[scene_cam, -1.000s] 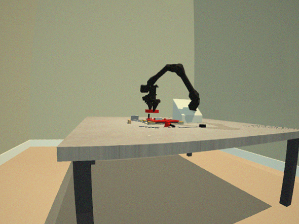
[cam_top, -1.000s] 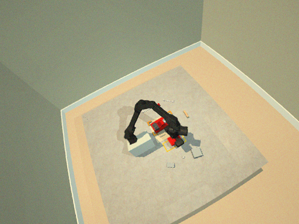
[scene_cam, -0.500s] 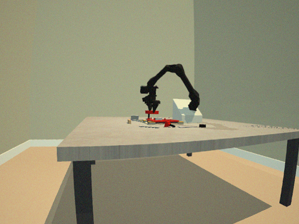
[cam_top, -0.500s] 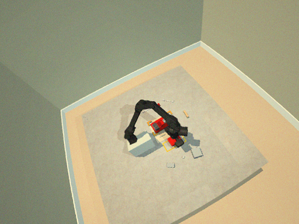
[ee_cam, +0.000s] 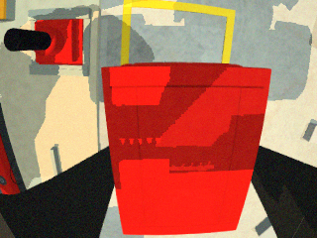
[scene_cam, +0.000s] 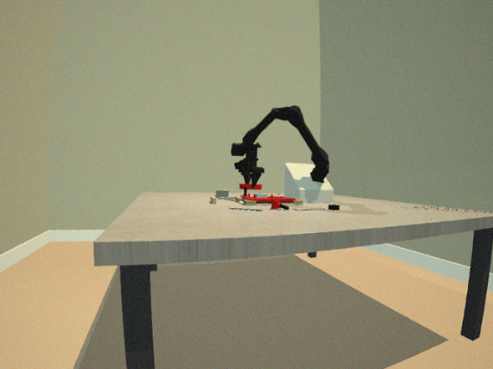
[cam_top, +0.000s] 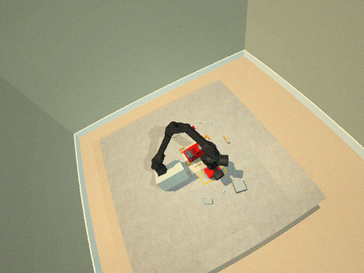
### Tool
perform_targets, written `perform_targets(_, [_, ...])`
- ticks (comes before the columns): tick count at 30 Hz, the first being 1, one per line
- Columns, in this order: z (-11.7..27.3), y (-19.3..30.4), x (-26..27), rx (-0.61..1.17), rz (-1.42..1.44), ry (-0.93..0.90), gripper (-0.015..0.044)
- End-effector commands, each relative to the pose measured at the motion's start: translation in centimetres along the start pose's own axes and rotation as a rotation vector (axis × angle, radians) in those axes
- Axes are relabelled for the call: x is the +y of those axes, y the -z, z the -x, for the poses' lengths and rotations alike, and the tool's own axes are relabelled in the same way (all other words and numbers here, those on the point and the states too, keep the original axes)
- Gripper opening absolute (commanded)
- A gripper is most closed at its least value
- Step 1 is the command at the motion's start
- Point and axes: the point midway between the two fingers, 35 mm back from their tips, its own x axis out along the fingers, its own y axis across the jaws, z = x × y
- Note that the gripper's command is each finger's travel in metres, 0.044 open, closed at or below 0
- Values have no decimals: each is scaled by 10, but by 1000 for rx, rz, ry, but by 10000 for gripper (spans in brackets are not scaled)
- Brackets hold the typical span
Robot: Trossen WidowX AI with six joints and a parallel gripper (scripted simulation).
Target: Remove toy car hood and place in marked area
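Observation:
My gripper [cam_top: 215, 172] [scene_cam: 250, 180] [ee_cam: 182, 152] is shut on the red hood [cam_top: 210, 172] [scene_cam: 250, 186] [ee_cam: 185, 153], a flat red panel gripped by its two side edges. It hangs a little above the table. The marked area is a yellow outlined rectangle [cam_top: 202, 182] [ee_cam: 178, 6]; in the wrist view its far part shows beyond the hood, and the near part is hidden under it. The red toy car [cam_top: 191, 152] [scene_cam: 267, 198] sits just behind, inside orange corner marks.
A white box [cam_top: 172, 175] [scene_cam: 306, 181] stands beside the arm's base. A red block with a black peg [ee_cam: 59, 42] lies left of the marked area. Two grey tiles [cam_top: 239, 185] [cam_top: 207, 200] and a tan block [cam_top: 226, 138] lie nearby.

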Motion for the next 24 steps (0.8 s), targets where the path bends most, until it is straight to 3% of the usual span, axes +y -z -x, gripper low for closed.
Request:
perform_targets(1, [-5,2,1,3,-8,-8,0])
perform_targets(24, [-19,3,2,3,-8,-10,0])
